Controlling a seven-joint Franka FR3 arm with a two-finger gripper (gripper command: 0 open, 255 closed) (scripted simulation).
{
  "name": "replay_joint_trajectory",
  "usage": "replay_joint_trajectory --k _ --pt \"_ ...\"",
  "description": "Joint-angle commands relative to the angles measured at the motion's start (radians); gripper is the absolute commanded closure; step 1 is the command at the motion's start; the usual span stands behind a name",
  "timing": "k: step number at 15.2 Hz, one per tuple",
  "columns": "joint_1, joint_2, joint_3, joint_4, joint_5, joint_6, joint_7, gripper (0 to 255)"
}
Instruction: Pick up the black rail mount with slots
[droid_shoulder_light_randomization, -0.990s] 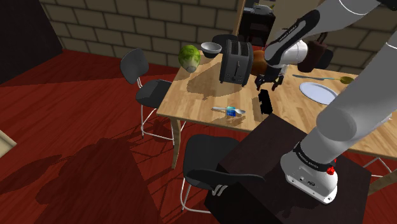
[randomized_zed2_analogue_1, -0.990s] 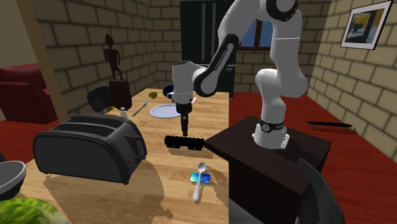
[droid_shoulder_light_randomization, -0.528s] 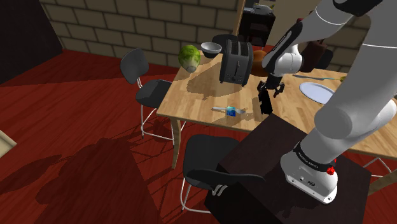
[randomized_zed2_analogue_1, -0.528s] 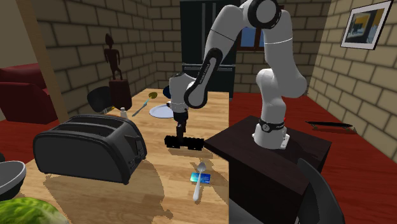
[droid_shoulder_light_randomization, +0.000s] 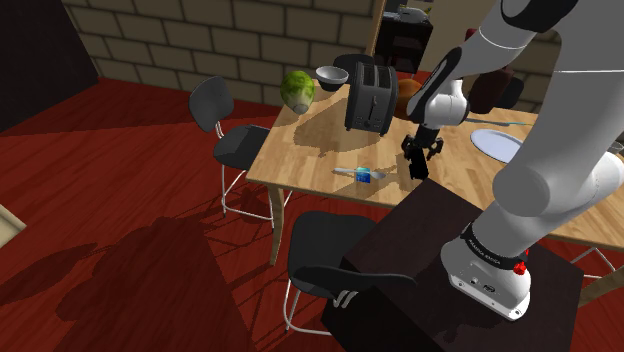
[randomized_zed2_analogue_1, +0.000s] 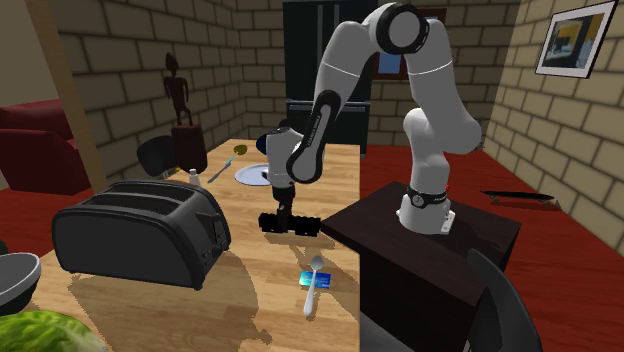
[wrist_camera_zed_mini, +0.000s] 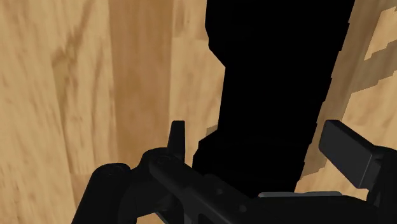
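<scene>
Containers first, from the shoulder view. Between ten and eleven o'clock from the gripper (droid_shoulder_light_randomization: 417, 158), a pale bowl (droid_shoulder_light_randomization: 332, 73) at the far edge of the wooden table (droid_shoulder_light_randomization: 300, 150); cannot tell what lies in it. At about three o'clock, a white plate (droid_shoulder_light_randomization: 497, 143) flat on the tabletop, with a long-handled spoon (droid_shoulder_light_randomization: 505, 122) just beyond it.

Flat on the table, near the edge that meets the dark stand (droid_shoulder_light_randomization: 440, 265), the black rail mount (droid_shoulder_light_randomization: 416, 174), right under the gripper. In the wrist view, fingers (wrist_camera_zed_mini: 177, 137) spread wide, one on either side of the mount; not clasped.

Around it, in the shoulder view: black toaster (droid_shoulder_light_randomization: 369, 95) at eleven o'clock, green lettuce head (droid_shoulder_light_randomization: 297, 90) at ten, a small spoon (droid_shoulder_light_randomization: 348, 172) lying with a blue card (droid_shoulder_light_randomization: 367, 177) at nine. In the second exterior view, from the mount: the stand's corner just beside it at three o'clock, toaster at nine, small spoon and card at five, plate at eleven.
</scene>
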Motion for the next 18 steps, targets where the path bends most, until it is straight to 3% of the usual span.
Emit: replay_joint_trajectory --k 1,10,18 --pt "-0.002 0.004 0.003 0.0 0.003 0.004 -0.002 255" --pt "-0.003 0.006 0.003 0.001 0.004 0.006 -0.003 255" --pt "0.044 -0.113 -0.059 -0.02 -0.074 -0.089 0.05 255"
